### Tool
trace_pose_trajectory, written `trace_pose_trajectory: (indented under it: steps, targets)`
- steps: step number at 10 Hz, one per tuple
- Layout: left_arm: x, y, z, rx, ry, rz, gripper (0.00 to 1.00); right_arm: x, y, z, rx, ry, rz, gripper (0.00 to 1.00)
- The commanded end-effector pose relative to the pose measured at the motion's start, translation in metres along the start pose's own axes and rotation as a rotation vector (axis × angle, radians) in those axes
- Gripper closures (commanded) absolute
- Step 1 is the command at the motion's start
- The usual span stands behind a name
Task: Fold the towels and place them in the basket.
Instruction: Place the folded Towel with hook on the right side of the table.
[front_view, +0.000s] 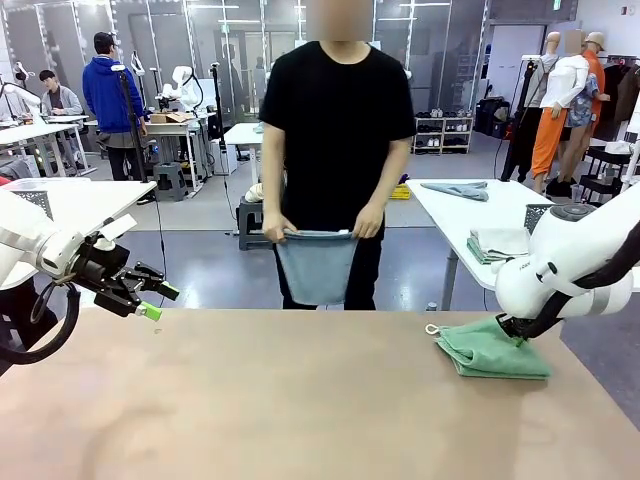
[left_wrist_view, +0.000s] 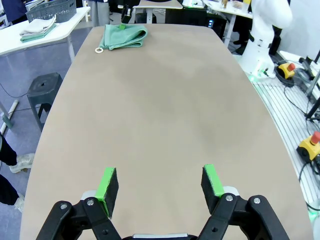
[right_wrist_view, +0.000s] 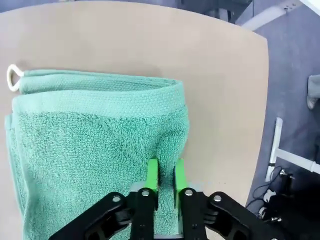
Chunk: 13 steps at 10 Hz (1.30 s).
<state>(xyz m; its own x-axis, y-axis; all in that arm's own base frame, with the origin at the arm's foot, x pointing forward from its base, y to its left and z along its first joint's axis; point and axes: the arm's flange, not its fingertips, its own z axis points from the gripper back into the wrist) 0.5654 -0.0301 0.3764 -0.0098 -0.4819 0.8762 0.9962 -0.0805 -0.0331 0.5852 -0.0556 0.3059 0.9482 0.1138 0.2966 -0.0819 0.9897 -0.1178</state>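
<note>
Right gripper (right_wrist_view: 165, 164), perhaps pinching green towel (right_wrist_view: 90, 135)

No text, label or number is legible anywhere.

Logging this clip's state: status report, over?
Left gripper open, above table. Right gripper pinching folded green towel on table. Person's hands hold blue-grey towel, off table.

Bench (left_wrist_view: 150, 125) centre & near side bare: wide lane for either claw. Only obstacle on top is the folded green towel (front_view: 492, 350), far right, w/ right claw (right_wrist_view: 165, 166) down on it. Left claw (left_wrist_view: 159, 179) hangs over left end. Person (front_view: 335, 130) w/ blue-grey towel (front_view: 317, 268) blocks far edge, centre.
</note>
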Motion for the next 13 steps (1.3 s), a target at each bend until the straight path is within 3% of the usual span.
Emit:
trace_pose_trajectory:
  steps: [1,2,3,4,5,6,9,11,13]
  targets:
    - [0.000,0.000,0.001,-0.005,0.002,-0.017,0.15,0.003,-0.004,-0.003,0.007,0.006,0.029,0.56]
    - [0.000,0.000,0.001,-0.005,0.002,-0.017,0.15,0.002,-0.005,-0.001,0.006,0.001,0.030,0.71]
    - [0.000,0.000,0.001,-0.005,0.002,-0.017,0.15,0.000,-0.007,0.006,0.002,-0.007,0.023,0.36]
    - [0.000,0.000,0.001,-0.005,0.002,-0.017,0.15,-0.005,-0.008,0.020,0.010,-0.032,0.022,0.52]
    - [0.000,0.000,0.001,-0.005,0.002,-0.017,0.15,-0.013,-0.008,0.042,0.006,-0.059,0.024,0.16]
    - [0.000,0.000,0.001,-0.005,0.002,-0.017,0.15,-0.024,-0.007,0.072,0.001,-0.091,0.025,0.32]
    - [0.000,0.000,0.001,-0.005,0.002,-0.017,0.15,-0.066,0.009,0.184,0.007,-0.190,-0.022,0.32]
    - [0.000,0.000,0.001,-0.005,0.002,-0.017,0.15,-0.098,0.018,0.248,0.109,-0.166,-0.092,0.32]
    - [0.000,0.000,0.001,-0.005,0.002,-0.017,0.15,-0.124,0.019,0.297,0.264,-0.054,-0.139,0.32]
